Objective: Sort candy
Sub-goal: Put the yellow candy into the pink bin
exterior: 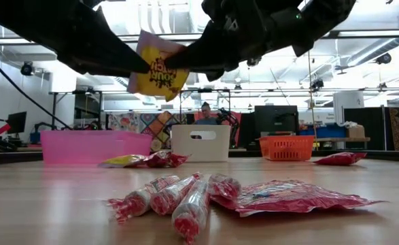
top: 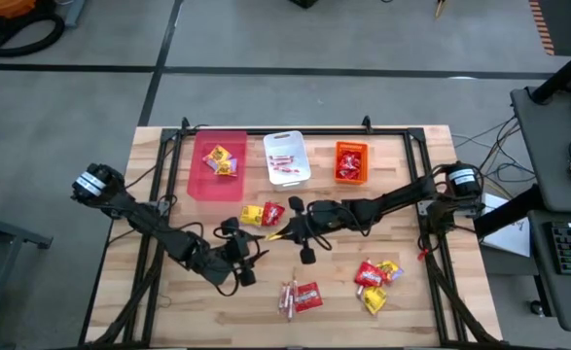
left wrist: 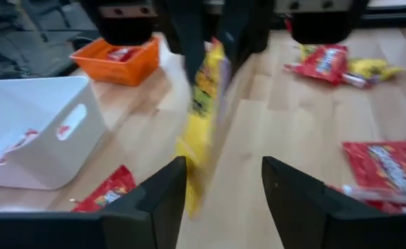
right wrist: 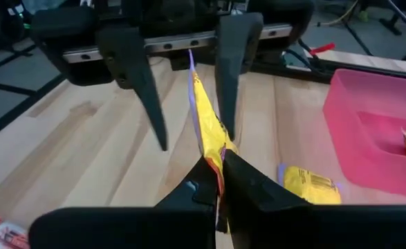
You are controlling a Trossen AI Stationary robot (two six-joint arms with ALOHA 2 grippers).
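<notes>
A yellow square candy packet point(exterior: 157, 68) is held in the air above the table's middle, between my two grippers. My right gripper point(right wrist: 216, 176) is shut on it, reaching in from the table's right point(top: 290, 230). My left gripper point(left wrist: 223, 187) is open and faces the packet point(left wrist: 201, 117) from the left point(top: 254, 245). Its two fingers point(right wrist: 144, 83) stand on either side of the packet's free end; I cannot tell if they touch. More candy lies on the table: red and yellow packets point(top: 264, 214), pinkish-red sticks point(exterior: 179, 197) and a red packet point(exterior: 287, 196). My right gripper pinches the yellow packet between its two fingers at the edge nearest it point(right wrist: 213, 149). The fingers come level from the table's right. The packet is lifted clear of the table, standing on edge and reaching out past the fingertips toward my left gripper.
Three bins stand in a row at the far edge: pink point(top: 217, 165) with two yellow packets, white point(top: 287, 157) with sticks, orange point(top: 351, 162) with red packets. A heap of red and yellow packets point(top: 377, 277) lies near right. A person point(exterior: 205, 112) is beyond the table.
</notes>
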